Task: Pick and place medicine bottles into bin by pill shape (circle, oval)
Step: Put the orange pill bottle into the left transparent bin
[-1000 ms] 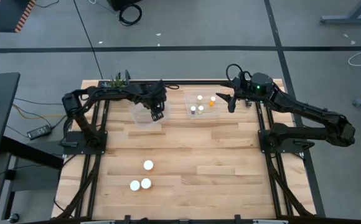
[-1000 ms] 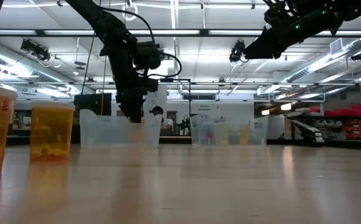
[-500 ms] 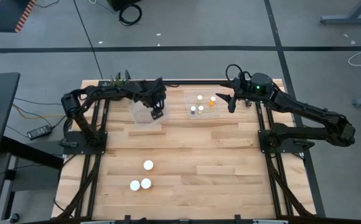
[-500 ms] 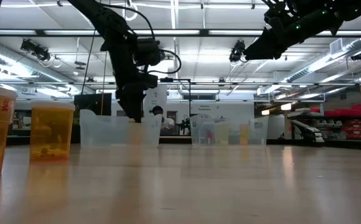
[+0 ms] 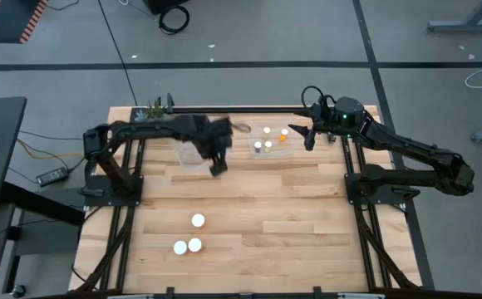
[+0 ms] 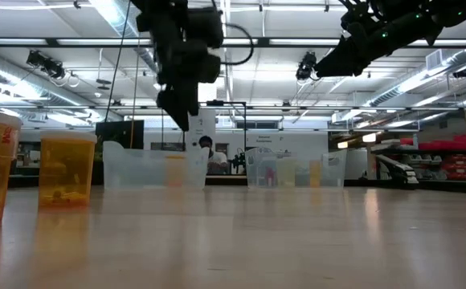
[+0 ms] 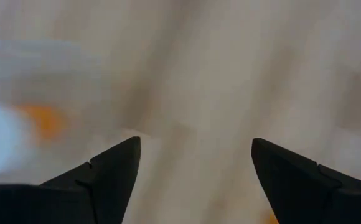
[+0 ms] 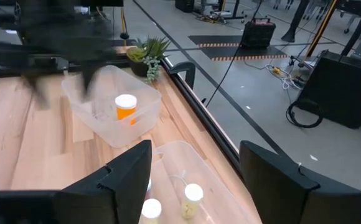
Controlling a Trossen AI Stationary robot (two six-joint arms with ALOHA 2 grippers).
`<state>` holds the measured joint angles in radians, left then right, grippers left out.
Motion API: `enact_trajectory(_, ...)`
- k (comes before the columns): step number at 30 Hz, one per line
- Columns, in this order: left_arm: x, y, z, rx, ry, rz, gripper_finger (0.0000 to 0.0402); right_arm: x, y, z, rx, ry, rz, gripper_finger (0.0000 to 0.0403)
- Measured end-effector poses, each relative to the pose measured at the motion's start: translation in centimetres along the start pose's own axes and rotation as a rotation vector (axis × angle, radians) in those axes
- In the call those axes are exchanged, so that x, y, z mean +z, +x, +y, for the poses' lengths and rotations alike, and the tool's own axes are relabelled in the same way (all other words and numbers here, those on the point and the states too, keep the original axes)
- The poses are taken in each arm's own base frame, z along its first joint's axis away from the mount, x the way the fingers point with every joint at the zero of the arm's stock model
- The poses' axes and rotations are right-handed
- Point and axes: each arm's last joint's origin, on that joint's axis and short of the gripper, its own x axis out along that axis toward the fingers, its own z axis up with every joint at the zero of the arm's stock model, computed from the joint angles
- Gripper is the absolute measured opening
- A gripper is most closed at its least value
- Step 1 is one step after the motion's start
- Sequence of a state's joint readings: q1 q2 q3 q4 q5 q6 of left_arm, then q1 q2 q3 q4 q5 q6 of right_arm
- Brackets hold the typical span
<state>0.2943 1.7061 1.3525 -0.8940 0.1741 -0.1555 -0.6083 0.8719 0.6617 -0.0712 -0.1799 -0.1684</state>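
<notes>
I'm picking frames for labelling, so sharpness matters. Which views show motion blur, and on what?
High view: the left end effector is smeared beside the left bin; the right end effector is crisp. Left wrist view: the table is streaked; its own fingers stay sharp. Right wrist view: the far arm is blurred; the orange bottle is clear.

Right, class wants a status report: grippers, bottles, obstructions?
Left gripper open, empty, beside left bin. Right gripper open by right bin. Three bottles wait. Nothing blocking.
</notes>
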Motion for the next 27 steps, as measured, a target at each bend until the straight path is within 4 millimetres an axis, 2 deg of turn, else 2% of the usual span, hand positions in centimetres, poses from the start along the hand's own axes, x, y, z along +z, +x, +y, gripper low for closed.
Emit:
enact_trajectory(7,-2.5,1.2,-8.6,-0.057,-0.012,0.053,0.0299,0.2,0.0,0.0,-0.003,-0.018,-0.018,0.0251)
enact_trajectory(12,-6.0,1.4,-12.9,0.039,-0.046,0.13,0.0294,0.4,0.0,0.0,0.006,-0.022,-0.038,0.0251)
enact_trajectory(20,-12.0,0.6,-16.1,0.309,-0.162,0.295,0.0279,0.6,0.0,0.1,0.036,-0.014,-0.061,0.0251)
enact_trajectory(27,-15.1,2.2,-17.7,0.29,-0.236,0.308,0.0268,0.7,0.1,0.6,0.062,-0.012,-0.069,0.0251)
